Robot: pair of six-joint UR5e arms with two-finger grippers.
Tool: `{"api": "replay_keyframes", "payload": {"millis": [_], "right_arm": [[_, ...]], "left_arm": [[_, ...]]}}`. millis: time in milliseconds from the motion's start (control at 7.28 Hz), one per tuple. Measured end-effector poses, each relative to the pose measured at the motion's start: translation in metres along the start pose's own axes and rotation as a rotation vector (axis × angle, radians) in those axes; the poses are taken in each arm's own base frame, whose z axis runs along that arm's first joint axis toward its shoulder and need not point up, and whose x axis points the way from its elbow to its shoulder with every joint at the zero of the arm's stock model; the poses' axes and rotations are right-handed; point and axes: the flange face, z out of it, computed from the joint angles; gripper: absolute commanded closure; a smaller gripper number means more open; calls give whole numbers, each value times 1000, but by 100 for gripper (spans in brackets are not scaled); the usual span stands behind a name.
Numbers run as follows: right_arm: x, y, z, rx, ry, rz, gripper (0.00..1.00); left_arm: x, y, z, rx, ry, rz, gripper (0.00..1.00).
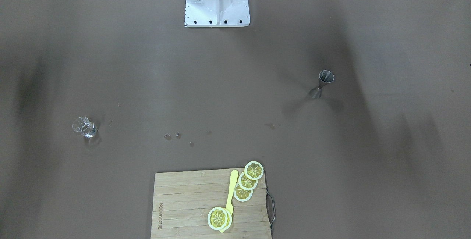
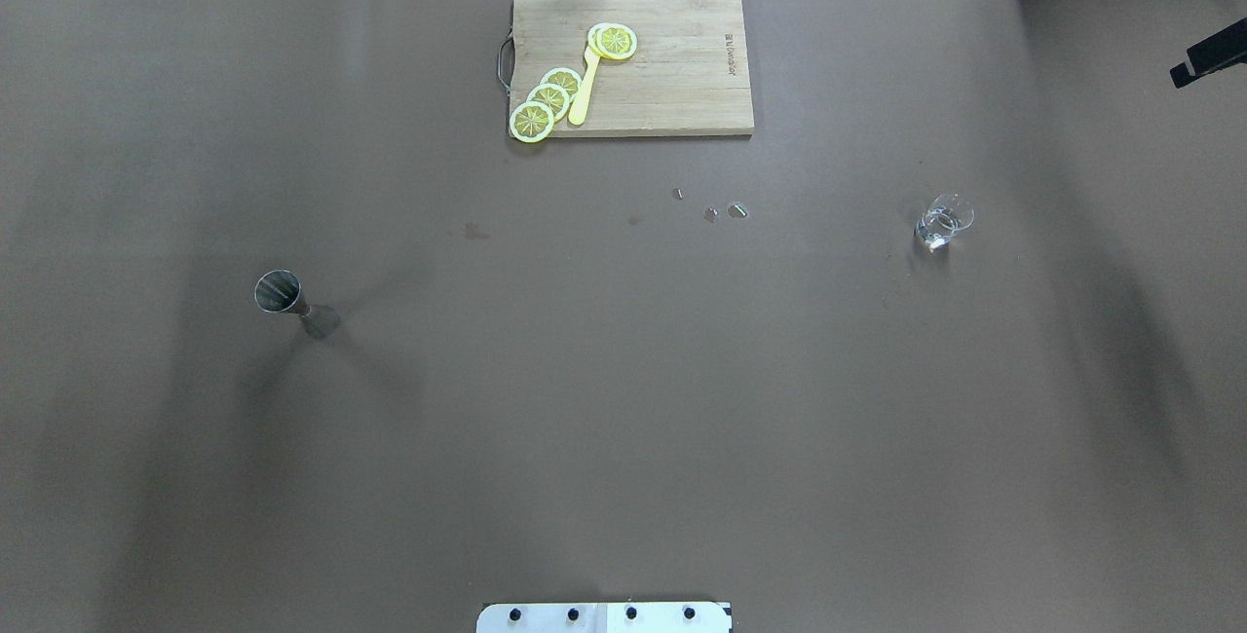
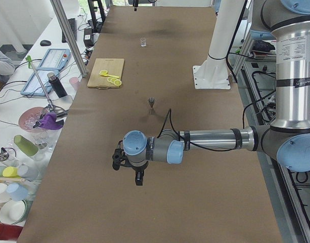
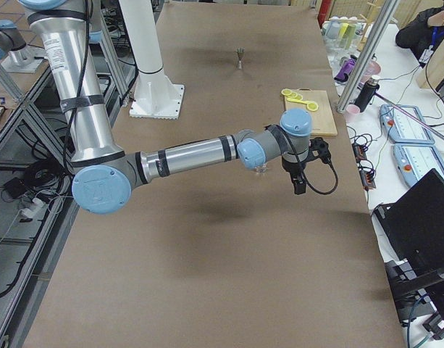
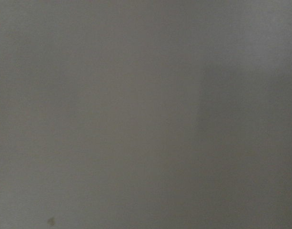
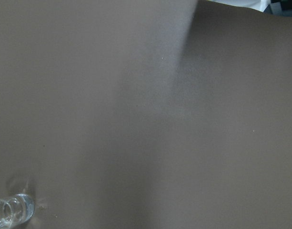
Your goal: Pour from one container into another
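Appearing in side views, left hand (image 3: 138, 180), right hand (image 4: 299, 187), grip indiscernible; glass cup (image 2: 943, 222), jigger (image 2: 289, 302) overhead.

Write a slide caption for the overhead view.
Before the pour: steel jigger at left, glass cup at right, lemon slices on a cutting board beyond.

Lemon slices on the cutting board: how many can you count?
4: three lemon slices overlap in a row by the cutting board's handle; one covers the yellow utensil's end, possibly hiding a fifth.
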Motion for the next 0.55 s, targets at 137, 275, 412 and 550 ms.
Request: {"api": "replay_keyframes", "payload": {"millis": [137,275,412,550], "right_arm": [[7,5,-5,-17,13,-16,0],[12,13,-16,-43,37,-37,0],[12,24,-31,-81,66,-28,0],[13,39,-43,-123,88,6,0]], "left_arm": [[5,11,-8,-1,-2,31,1],[8,17,-12,2,-3,45,1],[10,22,-15,5,-4,48,1],[10,29,-15,2,-4,45,1]]}}
